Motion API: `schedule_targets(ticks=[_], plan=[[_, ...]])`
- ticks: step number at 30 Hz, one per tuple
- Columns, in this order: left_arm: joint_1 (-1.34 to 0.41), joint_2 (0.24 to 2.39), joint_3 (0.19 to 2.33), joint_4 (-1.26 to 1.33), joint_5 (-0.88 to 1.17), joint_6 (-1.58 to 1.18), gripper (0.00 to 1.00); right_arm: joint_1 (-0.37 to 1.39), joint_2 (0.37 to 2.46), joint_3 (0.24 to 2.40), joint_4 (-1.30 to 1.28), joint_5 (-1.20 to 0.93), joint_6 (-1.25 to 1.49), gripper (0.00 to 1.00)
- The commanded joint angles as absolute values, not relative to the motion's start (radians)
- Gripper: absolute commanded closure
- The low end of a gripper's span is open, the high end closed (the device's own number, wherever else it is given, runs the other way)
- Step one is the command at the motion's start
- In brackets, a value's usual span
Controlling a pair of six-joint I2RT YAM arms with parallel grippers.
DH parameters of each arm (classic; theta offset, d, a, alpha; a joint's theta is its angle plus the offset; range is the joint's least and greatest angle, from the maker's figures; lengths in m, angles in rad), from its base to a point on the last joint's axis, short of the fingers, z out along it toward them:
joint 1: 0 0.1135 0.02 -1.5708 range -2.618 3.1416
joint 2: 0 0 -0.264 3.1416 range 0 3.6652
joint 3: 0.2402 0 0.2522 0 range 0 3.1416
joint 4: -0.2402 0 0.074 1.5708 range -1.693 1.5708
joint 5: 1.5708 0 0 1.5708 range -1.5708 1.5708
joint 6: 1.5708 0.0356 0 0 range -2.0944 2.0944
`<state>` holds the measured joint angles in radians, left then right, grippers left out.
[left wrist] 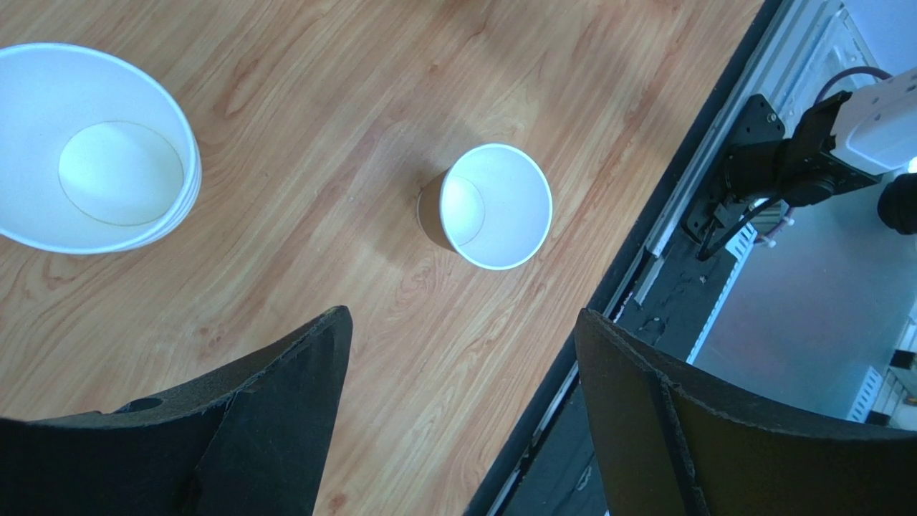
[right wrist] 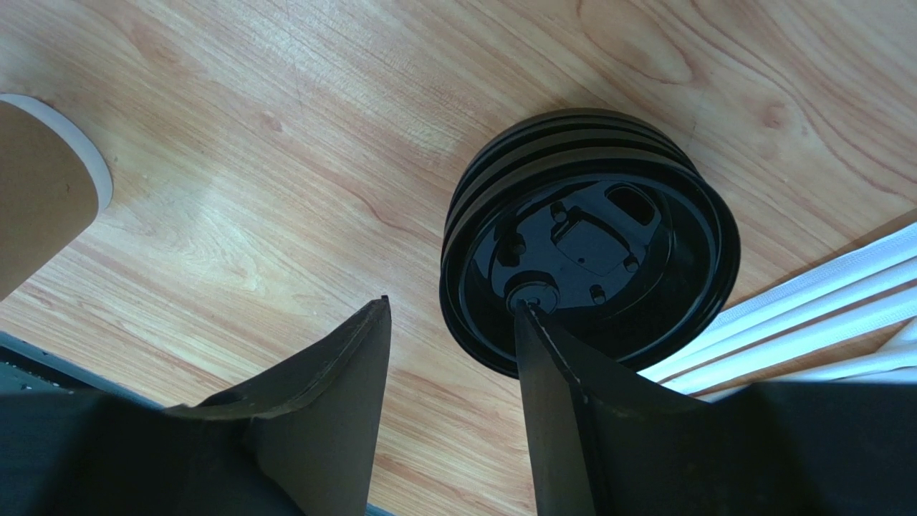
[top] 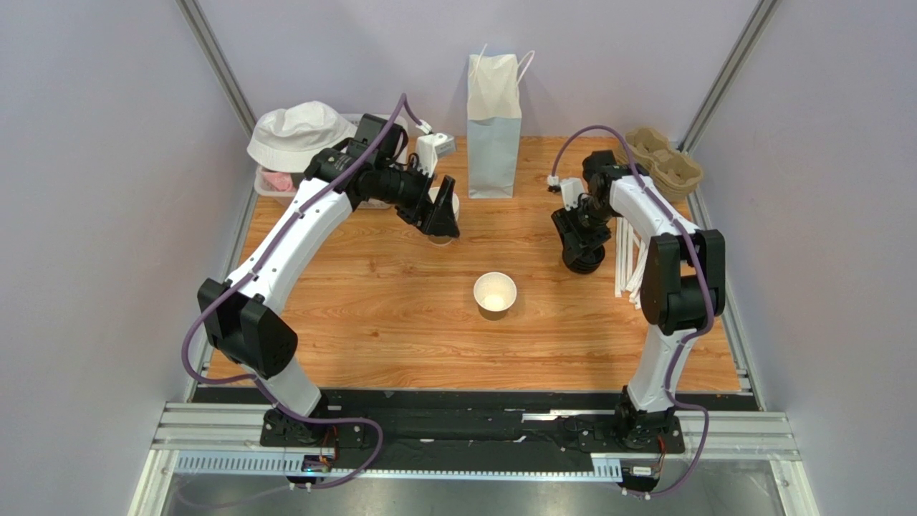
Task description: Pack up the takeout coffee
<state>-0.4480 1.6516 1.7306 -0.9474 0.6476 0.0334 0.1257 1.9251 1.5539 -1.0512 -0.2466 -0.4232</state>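
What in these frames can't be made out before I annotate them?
Top view: the right claw covers the stack of round black plastic lids; count unclear.
Right wrist: grip on a lid unclear; a finger hides the rim.
Right wrist: brown paper cup cut off at left edge.

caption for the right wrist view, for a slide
Right gripper, jaws astride the rim of a stack of black lids on the wooden table
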Motion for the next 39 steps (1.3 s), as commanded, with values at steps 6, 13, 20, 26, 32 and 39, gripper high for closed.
schedule_targets(ticks=[6, 13, 20, 26, 32, 39], plan=[[-0.439, 1.64, 1.753, -0.943, 0.68, 0.051, 0.16, 0.129, 1.967, 1.618, -1.042, -0.261, -0.413, 0.56], [-0.437, 1.652, 1.756, -0.943, 0.657, 0.045, 0.16, 0.127, 1.999, 1.647, -1.055, -0.267, -0.414, 0.73], [-0.437, 1.655, 1.759, -0.948, 0.661, 0.049, 0.16, 0.127, 1.985, 1.69, -1.106, -0.318, -0.405, 0.98], [-0.437, 1.658, 1.756, -0.948, 0.663, 0.052, 0.16, 0.123, 1.959, 1.715, -1.144, -0.345, -0.397, 1.0], [-0.437, 1.661, 1.755, -0.925, 0.672, 0.034, 0.16, 0.106, 1.913, 1.72, -1.164, -0.348, -0.403, 1.0], [-0.437, 1.56, 1.68, -0.728, 0.678, 0.005, 0.14, 0.058, 1.864, 1.917, -1.35, -0.561, -0.436, 1.0]])
